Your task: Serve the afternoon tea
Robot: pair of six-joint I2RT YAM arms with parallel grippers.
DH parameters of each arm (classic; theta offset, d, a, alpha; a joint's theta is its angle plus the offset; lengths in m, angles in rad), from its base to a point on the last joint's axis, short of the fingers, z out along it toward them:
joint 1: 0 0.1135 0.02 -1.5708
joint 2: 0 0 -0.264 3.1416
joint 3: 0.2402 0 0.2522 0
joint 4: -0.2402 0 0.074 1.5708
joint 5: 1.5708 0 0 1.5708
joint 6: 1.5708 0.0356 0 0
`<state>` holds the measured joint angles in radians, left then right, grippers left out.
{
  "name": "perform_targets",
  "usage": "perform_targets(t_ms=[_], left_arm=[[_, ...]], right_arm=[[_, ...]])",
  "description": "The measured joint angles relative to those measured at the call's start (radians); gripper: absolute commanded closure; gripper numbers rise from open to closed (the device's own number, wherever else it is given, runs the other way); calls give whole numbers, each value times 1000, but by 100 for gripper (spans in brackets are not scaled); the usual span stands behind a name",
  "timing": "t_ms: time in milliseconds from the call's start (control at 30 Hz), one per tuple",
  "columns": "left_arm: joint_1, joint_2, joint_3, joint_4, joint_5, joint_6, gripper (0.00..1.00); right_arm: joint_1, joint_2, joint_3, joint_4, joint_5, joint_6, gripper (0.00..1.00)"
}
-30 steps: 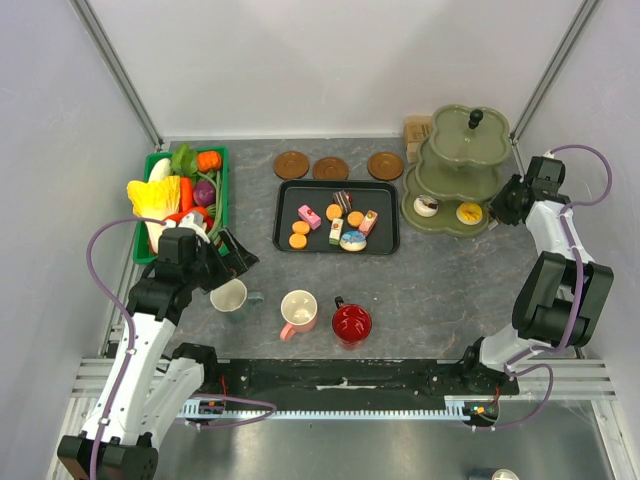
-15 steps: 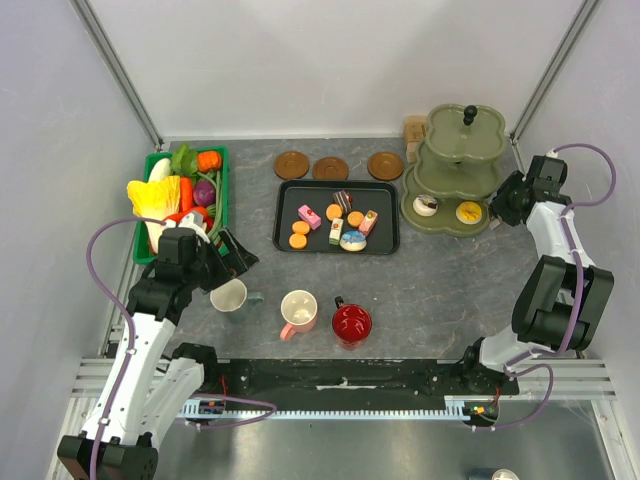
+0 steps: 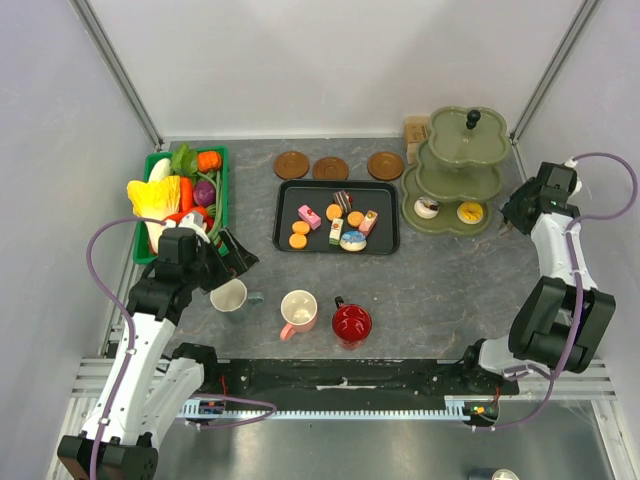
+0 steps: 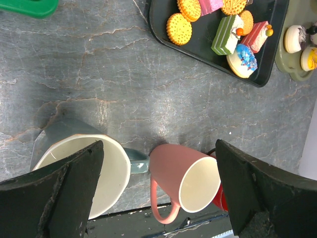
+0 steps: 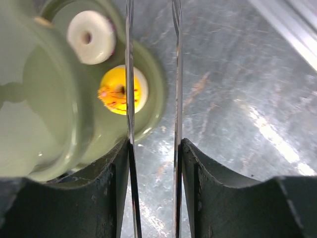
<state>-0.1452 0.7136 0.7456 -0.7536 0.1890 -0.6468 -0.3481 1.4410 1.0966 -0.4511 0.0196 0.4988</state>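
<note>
- Grey, veined stone makes up the bench (image 3: 440,280), with pale panels on three sides.
- My left fingers (image 3: 236,252) are spread as wide as they go and hold nothing. They hang over the whitish mug (image 4: 84,173), near the green basket (image 3: 222,190) of toy vegetables.
- That mug is cream inside and grey-blue outside, with a grey-blue handle. It stands upright at the near left of the bench.
- Just to its right stands the pink mug (image 3: 299,309), cream inside, and beside that the red mug (image 3: 351,323). All three are in a loose row in front of the black tray (image 3: 385,245).
- On the tray lie round orange biscuits (image 4: 179,29), a pink slice, a green-and-white layered slice (image 4: 225,34), a red slice and a blue-iced doughnut (image 4: 242,57), close together.
- Three brown coasters (image 3: 330,167) lie in a row behind the tray.
- At the far right stands the green tiered stand (image 3: 440,180). Its bottom tier carries a white ring cake (image 5: 91,35) and, just beside it, a yellow tart (image 5: 121,90) with red specks.
- My right fingers (image 3: 520,208) pinch the metal tongs (image 5: 130,74) from both sides, just right of the stand. The two thin blades sit apart.
- From my right wrist, one blade crosses the yellow tart, but I cannot tell whether it touches.
</note>
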Motion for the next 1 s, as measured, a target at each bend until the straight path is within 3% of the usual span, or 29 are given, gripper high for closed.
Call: perform_targets(t_ms=[300, 700, 867, 1000], left_arm=[[0, 1, 0, 0, 1, 0, 1], [0, 8, 0, 0, 3, 0, 1], [0, 8, 0, 0, 4, 0, 1], [0, 9, 0, 0, 4, 0, 1]], right_arm=[[-53, -170, -43, -117, 67, 16, 50], [0, -549, -43, -241, -371, -45, 49], [74, -582, -40, -299, -505, -64, 49], [191, -571, -37, -325, -523, -68, 49]])
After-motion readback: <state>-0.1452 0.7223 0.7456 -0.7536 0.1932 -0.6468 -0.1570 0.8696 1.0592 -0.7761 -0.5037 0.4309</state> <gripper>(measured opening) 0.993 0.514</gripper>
